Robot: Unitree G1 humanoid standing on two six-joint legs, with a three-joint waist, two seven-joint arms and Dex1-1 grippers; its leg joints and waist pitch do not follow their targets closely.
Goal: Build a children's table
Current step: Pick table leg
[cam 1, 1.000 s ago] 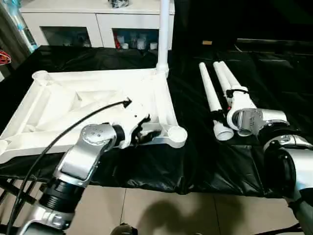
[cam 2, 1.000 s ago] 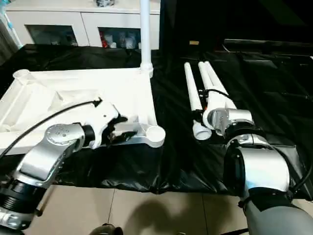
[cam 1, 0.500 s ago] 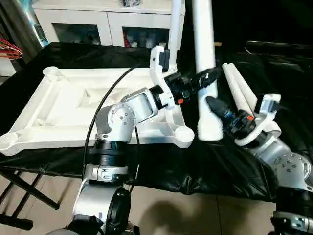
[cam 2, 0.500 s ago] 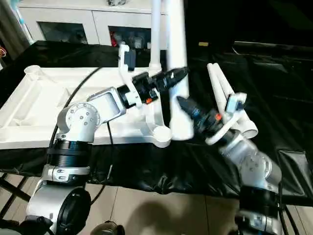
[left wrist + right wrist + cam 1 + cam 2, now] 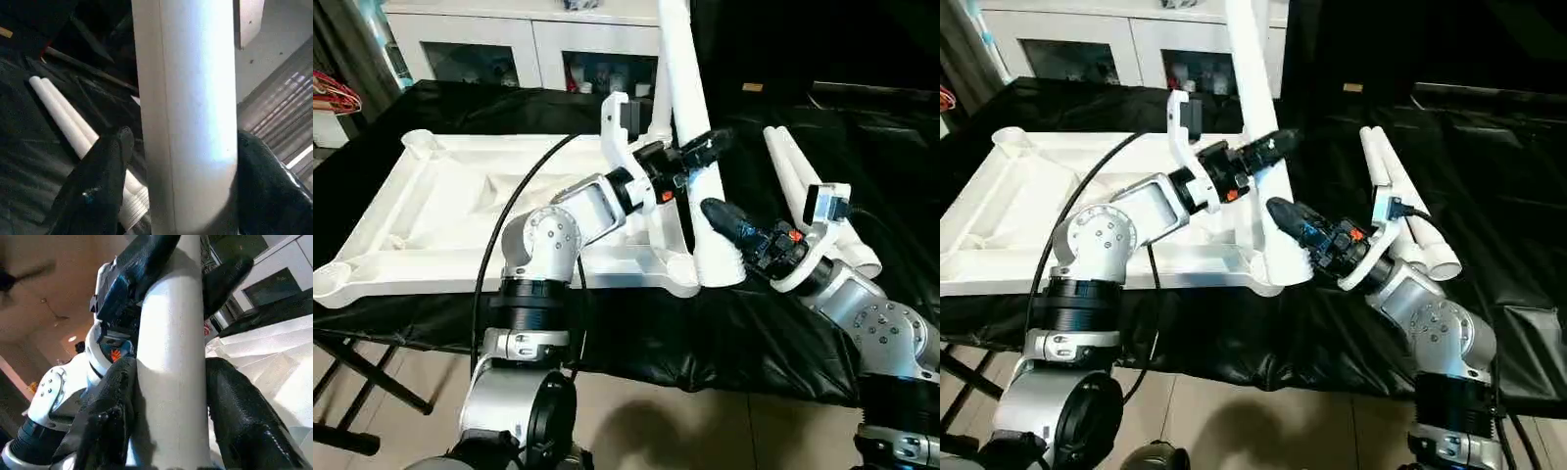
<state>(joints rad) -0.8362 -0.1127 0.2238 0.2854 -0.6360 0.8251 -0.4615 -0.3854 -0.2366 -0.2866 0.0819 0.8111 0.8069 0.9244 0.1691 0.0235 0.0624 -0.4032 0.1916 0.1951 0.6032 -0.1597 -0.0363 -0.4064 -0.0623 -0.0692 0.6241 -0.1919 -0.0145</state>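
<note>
Since half a second ago the leg [image 5: 697, 147] has tipped and moved toward the tabletop [image 5: 440, 211]'s near right corner socket [image 5: 682, 274]. Left end effector [image 5: 700, 155] and right end effector [image 5: 724, 217] both clamp it, its long axis near upright, its wide end just beside the socket.

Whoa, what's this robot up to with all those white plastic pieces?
It is building a children's table. The white tabletop lies upside down on a black-covered table. Both hands, left hand and right hand, grip one white leg, held nearly upright with its wide end by the near right corner socket. Two spare legs lie to the right.
</note>
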